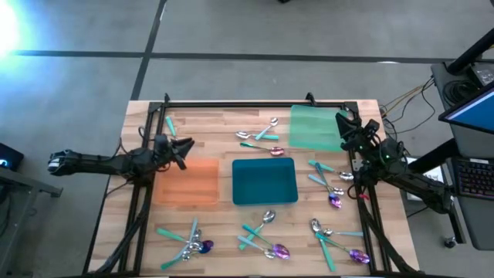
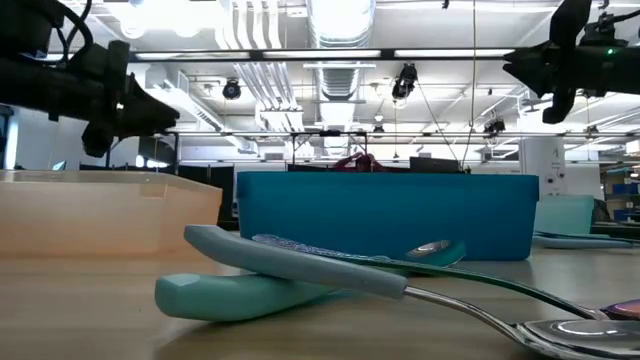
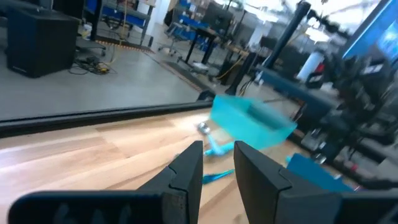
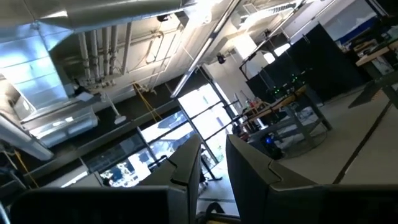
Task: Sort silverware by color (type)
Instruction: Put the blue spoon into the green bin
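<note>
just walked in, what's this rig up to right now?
It is a silverware sort that has not really begun. Three trays sit on the table: orange, teal and green, none visibly holding cutlery. The teal-handled and purple spoons and forks lie in loose clusters around them. The left gripper hovers off the table beside the orange tray, fingers slightly apart and holding nothing. The right gripper is raised at the green tray's edge, also holding nothing, with its wrist camera aimed at the ceiling.

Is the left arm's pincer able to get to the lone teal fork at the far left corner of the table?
Probably yes. The left pincer hangs just beside that teal fork, which lies alone on bare wood. Nothing sits between them, and the orange tray is on the pincer's other side, out of the way.
</note>
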`<state>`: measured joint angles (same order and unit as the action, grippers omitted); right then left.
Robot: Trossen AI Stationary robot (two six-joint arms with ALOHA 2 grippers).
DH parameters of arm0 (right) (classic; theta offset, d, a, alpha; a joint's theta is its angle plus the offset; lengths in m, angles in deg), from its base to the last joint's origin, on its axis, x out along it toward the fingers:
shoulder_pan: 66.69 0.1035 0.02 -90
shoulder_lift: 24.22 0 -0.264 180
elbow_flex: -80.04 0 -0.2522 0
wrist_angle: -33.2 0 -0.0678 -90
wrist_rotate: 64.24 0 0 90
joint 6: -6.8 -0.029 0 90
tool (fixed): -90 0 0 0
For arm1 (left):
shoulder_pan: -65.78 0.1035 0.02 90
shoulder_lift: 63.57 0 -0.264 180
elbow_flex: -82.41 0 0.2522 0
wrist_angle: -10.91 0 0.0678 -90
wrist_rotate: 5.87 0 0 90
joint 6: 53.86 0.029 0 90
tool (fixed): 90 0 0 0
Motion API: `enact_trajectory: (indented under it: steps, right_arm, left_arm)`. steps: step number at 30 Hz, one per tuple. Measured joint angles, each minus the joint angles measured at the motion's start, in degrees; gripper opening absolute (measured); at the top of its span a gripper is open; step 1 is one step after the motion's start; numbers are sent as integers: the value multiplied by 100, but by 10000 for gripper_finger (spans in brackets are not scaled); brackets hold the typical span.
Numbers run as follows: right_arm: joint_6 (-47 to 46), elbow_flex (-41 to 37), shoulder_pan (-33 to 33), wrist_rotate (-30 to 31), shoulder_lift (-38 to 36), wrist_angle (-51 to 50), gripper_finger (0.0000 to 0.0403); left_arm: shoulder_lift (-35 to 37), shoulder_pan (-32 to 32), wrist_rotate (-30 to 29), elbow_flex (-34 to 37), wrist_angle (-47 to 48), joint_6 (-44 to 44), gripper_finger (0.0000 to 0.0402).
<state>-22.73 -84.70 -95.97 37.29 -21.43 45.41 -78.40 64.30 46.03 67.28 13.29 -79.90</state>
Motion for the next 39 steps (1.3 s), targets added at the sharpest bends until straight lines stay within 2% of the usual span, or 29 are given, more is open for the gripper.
enact_trajectory:
  steps: [7, 13, 20, 25, 31, 36, 39]
  right_arm:
    - [-12, 56, 0, -146, 0, 85, 68]
    - [285, 630, 0, -154, 222, -343, 68]
    - [707, 1664, 0, -99, 1290, -1788, 68]
    - [704, 2510, 0, -98, 2233, -3370, 68]
    - [704, 3440, 0, -98, 3006, -4773, 68]
    - [609, 3955, 0, -107, 3323, -5959, 68]
    - [370, 4068, -2, -105, 3459, -6348, 68]
  left_arm:
    - [-4, -2, 113, 0, -806, 411, 75]
    - [-91, -2, 115, -185, -875, 580, 75]
    - [-535, -1, 112, -528, -751, 773, 75]
    - [-939, 0, 113, -669, -683, 469, 75]
    - [-1466, -1, 115, -1085, -174, 167, 75]
    - [-1919, 36, 113, -1675, 877, -46, 75]
    - [-2193, 99, 110, -2069, 1544, -152, 75]
